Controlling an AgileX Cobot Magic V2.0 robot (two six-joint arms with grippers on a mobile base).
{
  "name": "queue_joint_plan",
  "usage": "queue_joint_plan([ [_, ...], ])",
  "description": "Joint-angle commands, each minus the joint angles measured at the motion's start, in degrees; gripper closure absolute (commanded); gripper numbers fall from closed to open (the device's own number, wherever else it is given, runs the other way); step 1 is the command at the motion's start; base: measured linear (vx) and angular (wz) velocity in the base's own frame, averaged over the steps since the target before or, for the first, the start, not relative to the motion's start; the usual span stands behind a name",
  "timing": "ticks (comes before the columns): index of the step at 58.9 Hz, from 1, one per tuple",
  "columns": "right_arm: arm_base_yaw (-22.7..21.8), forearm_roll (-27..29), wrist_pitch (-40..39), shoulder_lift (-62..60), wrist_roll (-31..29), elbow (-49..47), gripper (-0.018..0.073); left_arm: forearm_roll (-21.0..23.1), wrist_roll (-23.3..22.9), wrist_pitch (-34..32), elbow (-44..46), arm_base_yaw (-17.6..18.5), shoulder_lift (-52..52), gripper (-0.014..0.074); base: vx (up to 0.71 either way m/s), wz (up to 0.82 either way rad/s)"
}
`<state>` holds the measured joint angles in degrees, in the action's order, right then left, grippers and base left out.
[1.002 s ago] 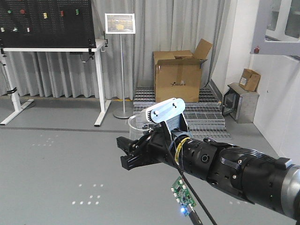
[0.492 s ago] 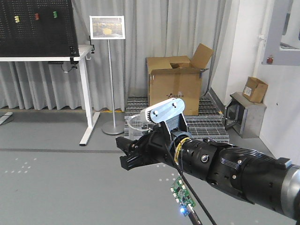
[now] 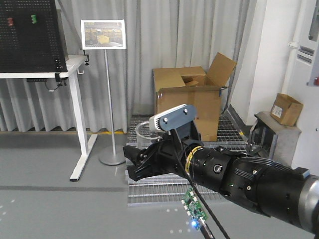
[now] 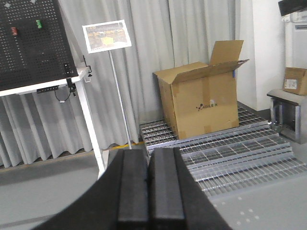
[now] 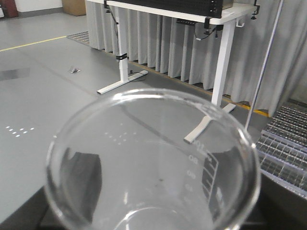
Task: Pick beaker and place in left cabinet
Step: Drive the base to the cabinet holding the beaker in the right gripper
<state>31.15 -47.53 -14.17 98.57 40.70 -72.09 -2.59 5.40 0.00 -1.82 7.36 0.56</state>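
The beaker (image 5: pixel 153 163), clear glass with printed graduation marks, fills the right wrist view. In the front view the beaker (image 3: pixel 143 130) stands upright in my right gripper (image 3: pixel 132 162), which is shut on it. Its dark fingers (image 5: pixel 86 179) show through the glass on both sides. My left gripper (image 4: pixel 148 155) is shut with nothing between its black pads, held over the floor; it does not show in the front view. The left cabinet is out of view.
An open cardboard box (image 3: pixel 187 107) stands on metal floor grating (image 3: pixel 164 186) straight ahead. A sign on a pole (image 3: pixel 104 35) and a white desk (image 3: pixel 30 74) under a black pegboard are to the left. A small box (image 3: pixel 286 108) sits on a grey unit at right.
The whole background has spread outward and the cardboard box and grating have come nearer. My right arm keeps the same pose in the frame, still shut on the beaker.
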Motion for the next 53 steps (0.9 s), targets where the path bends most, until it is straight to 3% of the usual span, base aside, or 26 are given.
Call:
queue_joint_plan([
  [1,-0.22,0.72,-3.34,-2.69,-0.11,-1.74,0.0562,0.18,-0.15,-4.28,-0.9,0.03,1.06,0.0595,0.61,-0.05],
  [53,-0.22,0.72,-3.35,-2.69,-0.11,-1.74,0.0562,0.18,-0.15,-4.28,-0.9,0.03,1.06,0.0595,0.53,-0.12],
])
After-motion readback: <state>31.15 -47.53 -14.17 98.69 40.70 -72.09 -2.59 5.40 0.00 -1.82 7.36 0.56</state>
